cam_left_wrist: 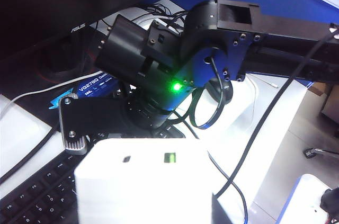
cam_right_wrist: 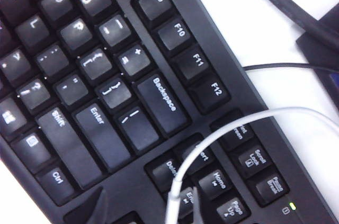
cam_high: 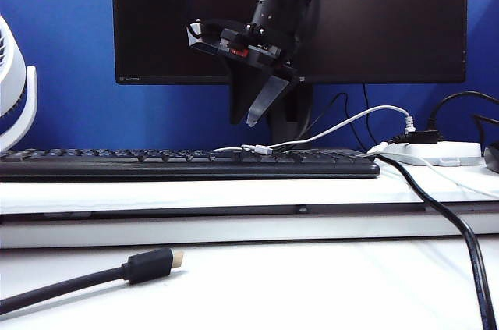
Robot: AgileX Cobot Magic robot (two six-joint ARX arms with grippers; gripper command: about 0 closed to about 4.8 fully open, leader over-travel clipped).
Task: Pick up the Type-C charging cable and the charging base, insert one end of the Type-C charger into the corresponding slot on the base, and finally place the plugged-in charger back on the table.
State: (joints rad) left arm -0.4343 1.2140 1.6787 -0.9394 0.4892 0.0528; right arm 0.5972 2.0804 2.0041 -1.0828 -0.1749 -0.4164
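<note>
While the right claw [cam_high: 248, 115] hangs over the black keyboard [cam_high: 187, 165], it is partly open. The Type-C charging cable [cam_high: 257, 149] lies loose across the keyboard's right end, by the Enter and Backspace keys. The charging base [cam_left_wrist: 143, 187] fills the bottom middle of the left wrist view and hides the left claw, which seems to pinch it. The table [cam_high: 312, 283] is white with a raised step. Behind it are a blue wall [cam_high: 70, 72], a white fan [cam_high: 15, 96] and a monitor [cam_high: 390, 18]. Its lower bezel reads ASUS [cam_left_wrist: 79, 29].
</note>
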